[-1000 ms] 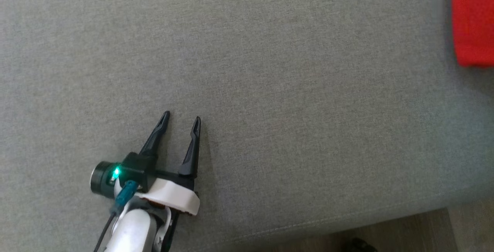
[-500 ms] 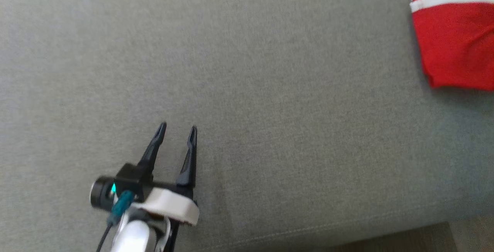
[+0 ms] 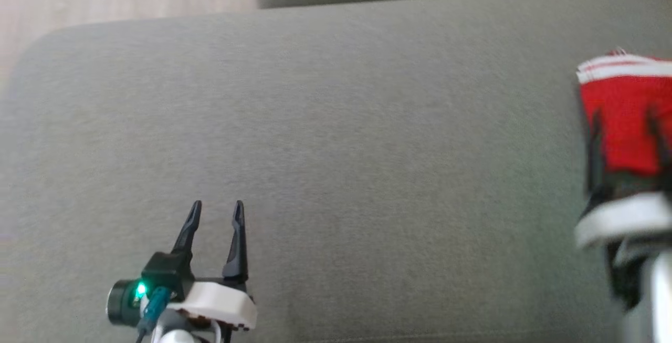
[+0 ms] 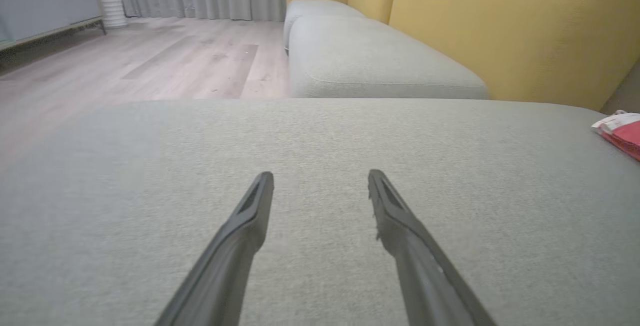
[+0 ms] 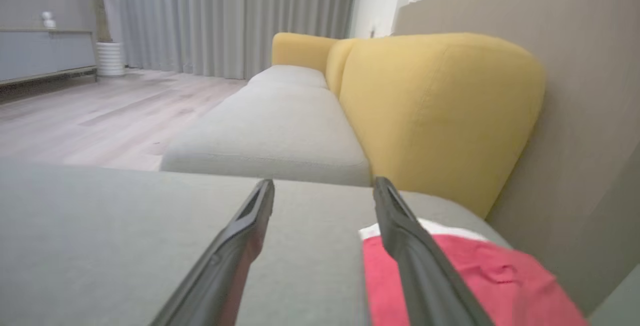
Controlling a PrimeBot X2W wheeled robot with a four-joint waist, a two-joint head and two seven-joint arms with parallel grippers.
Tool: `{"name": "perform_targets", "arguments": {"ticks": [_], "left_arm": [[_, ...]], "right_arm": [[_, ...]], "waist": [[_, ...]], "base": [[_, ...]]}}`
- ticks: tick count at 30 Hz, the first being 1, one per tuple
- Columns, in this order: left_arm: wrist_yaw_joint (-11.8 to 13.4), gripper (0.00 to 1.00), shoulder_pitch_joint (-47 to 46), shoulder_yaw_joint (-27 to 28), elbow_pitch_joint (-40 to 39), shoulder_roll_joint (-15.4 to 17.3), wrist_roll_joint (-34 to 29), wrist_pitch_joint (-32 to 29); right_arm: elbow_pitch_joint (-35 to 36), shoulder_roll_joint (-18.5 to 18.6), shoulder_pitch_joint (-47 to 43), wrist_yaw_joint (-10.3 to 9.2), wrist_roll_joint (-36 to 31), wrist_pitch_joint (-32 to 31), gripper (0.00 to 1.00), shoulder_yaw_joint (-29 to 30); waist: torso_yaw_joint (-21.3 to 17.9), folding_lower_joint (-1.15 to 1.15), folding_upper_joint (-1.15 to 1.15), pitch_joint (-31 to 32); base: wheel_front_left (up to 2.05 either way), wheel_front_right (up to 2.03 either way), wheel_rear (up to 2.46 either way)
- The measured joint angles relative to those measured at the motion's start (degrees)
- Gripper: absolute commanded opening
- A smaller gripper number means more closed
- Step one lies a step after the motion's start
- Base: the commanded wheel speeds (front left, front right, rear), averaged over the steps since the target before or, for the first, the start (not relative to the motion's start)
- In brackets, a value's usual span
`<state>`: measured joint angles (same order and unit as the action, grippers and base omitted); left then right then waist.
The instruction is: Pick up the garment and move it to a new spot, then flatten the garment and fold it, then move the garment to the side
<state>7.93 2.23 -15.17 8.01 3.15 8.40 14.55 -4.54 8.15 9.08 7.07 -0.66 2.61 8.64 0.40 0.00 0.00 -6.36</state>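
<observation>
Garment (image 3: 625, 133), red with white stripes along its far edge, lies at the right end of my grey seat cushion (image 3: 367, 122), close to the yellow backrest (image 5: 435, 106). My right gripper (image 3: 623, 112) hangs over it, blurred, fingers spread and holding nothing. I cannot tell whether they touch the cloth. My left gripper (image 3: 217, 205) sits well apart at the lower left over bare cushion, its fingers parted and empty too.

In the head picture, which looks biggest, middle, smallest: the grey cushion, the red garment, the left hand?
Largest: grey cushion. Then red garment and left hand, about alike; the garment runs off the edge, so unranked.
</observation>
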Motion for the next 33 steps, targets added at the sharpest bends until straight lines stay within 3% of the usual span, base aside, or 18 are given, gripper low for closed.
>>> {"name": "perform_targets", "arguments": {"ticks": [3,8,14,25,26,33], "left_arm": [[0.2,1.0,0.3,0.9,0.9,0.0,-1.1,0.0],[-0.5,1.0,2.0,1.0,1.9,0.0,-1.2,0.0],[-0.9,1.0,3.7,1.1,2.3,0.0,-1.2,0.0],[-0.7,1.0,4.8,1.3,2.3,0.0,-0.3,0.0],[-0.8,0.0,4.8,1.2,2.7,0.0,-0.1,0.0],[-0.9,0.0,7.2,1.0,7.3,0.0,1.5,-0.7]], "right_arm": [[-0.5,-3.6,-6.5,0.0,-1.9,4.4,1.0,-0.1],[-4.9,-5.5,-12.4,0.0,-3.8,10.2,1.0,-0.6],[-8.8,-5.8,-15.0,0.0,-2.0,11.6,1.0,-2.5],[-7.8,-5.8,-15.6,0.0,-0.9,11.6,1.0,-2.5],[-8.3,-5.8,-15.6,-0.02,-0.9,11.6,0.0,-2.6],[-13.7,-5.8,-16.8,-0.02,0.4,10.9,0.0,-2.6]], "waist": [[2.1,0.0,0.0,1.4],[4.6,0.0,0.0,3.7],[5.6,0.0,0.0,6.2],[5.1,0.0,0.0,6.6],[5.0,0.0,0.0,6.6],[4.9,0.0,0.0,6.6]], "base": [[0.0,0.0,0.0],[0.0,0.0,0.0],[0.0,0.0,0.0],[0.0,0.0,0.0],[0.0,0.0,0.0],[0.0,0.0,0.0]]}}
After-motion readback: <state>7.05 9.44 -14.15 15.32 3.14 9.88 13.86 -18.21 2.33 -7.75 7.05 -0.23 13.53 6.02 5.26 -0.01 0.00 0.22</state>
